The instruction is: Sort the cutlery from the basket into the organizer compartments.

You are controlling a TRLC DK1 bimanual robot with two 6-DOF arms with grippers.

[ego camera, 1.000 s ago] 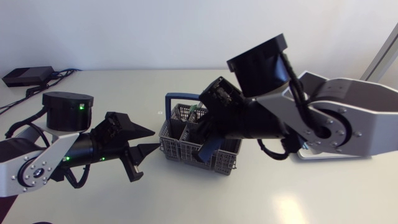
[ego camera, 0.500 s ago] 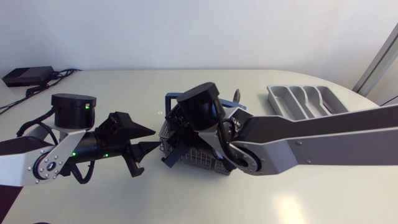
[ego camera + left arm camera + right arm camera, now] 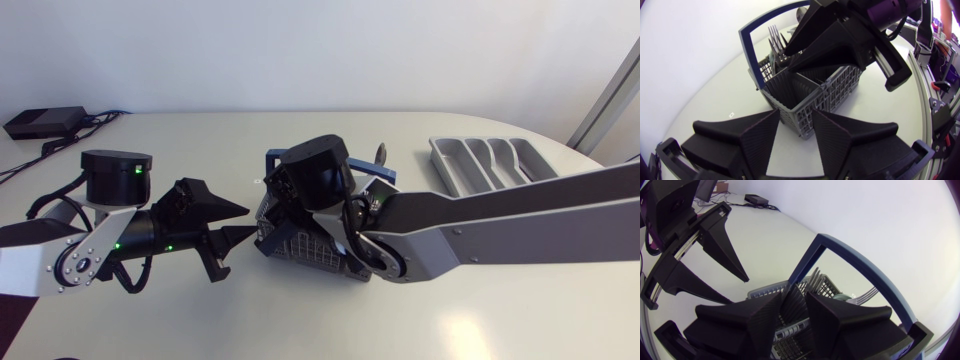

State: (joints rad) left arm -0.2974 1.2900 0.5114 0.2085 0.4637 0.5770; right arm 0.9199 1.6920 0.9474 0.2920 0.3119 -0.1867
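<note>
White table [image 3: 200, 320]: L end effector [image 3: 250, 222] apart beside basket [image 3: 290, 250]; R end effector [image 3: 794, 297] above it, prob. apart.

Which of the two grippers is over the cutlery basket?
The right gripper: it points down into the basket, while the left gripper is open beside it, outside its wall.

White table [image 3: 200, 150], seen from above. A grey mesh cutlery basket [image 3: 296, 248] with a blue handle is standing near the centre. A grey cutlery organizer [image 3: 490, 160] is lying well apart at the basket's 2 o'clock. A small white tag [image 3: 257, 181] is lying just beside the basket at 10 o'clock. A black box [image 3: 45, 122] with cables is sitting far out along the same direction, at the table's corner.
</note>
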